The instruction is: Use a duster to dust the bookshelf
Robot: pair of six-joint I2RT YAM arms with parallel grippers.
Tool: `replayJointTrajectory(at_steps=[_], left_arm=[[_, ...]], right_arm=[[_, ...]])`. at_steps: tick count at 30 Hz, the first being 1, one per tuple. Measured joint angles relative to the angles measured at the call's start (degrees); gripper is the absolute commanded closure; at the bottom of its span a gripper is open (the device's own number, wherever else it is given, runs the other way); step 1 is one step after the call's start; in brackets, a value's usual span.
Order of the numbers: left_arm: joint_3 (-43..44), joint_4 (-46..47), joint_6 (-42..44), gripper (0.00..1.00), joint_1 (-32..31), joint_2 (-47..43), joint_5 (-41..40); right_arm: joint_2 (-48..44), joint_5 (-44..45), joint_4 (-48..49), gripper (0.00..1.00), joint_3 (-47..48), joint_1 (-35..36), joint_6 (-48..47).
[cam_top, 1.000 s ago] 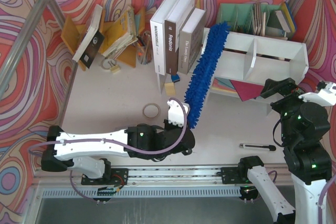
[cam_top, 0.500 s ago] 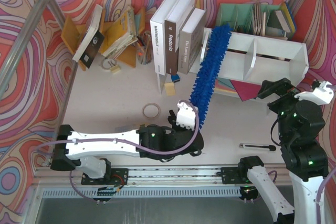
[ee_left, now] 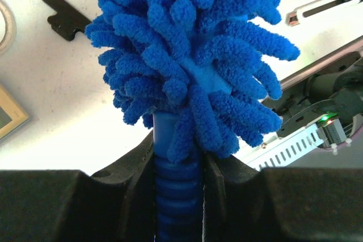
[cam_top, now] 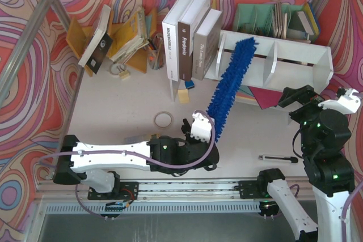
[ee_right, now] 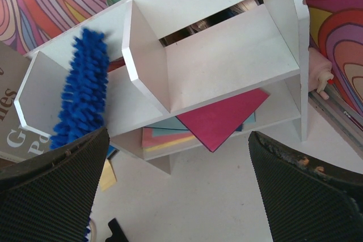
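Note:
The white bookshelf (cam_top: 295, 63) stands at the back right, two compartments split by a divider; it also shows in the right wrist view (ee_right: 227, 66). My left gripper (cam_top: 207, 134) is shut on the ribbed blue handle of the fluffy blue duster (cam_top: 231, 86), whose tip lies inside the shelf's left compartment. In the left wrist view the duster (ee_left: 193, 55) fills the frame above my left gripper (ee_left: 178, 165). It shows in the right wrist view too (ee_right: 84, 92). My right gripper (cam_top: 298, 97) is open and empty, just in front of the shelf's right end.
Upright books (cam_top: 190, 35) stand left of the shelf. A green file organiser (cam_top: 272, 18) is behind it. Coloured paper sheets (ee_right: 218, 117) lie under it. A yellow rack (cam_top: 122, 38), a tape ring (cam_top: 163, 119) and a pen (cam_top: 278, 158) are on the table.
The left arm has moved the duster's tip slightly rightward, still over the shelf's left compartment. The right arm has shifted slightly and stays open.

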Motion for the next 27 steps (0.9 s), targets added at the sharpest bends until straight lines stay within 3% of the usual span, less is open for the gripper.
replayJointTrajectory(at_steps=[12,27], left_arm=[[-8.6,-1.5,-3.1,1.00,-0.1,-7.2,-0.2],[3.8,0.2,5.5,1.00,-0.3,4.6,3.1]], right_arm=[[0.0,-0.1,0.0,0.01,-0.9,0.0,0.1],[0.0,-0.2,0.0,0.01,-1.0,0.0,0.0]])
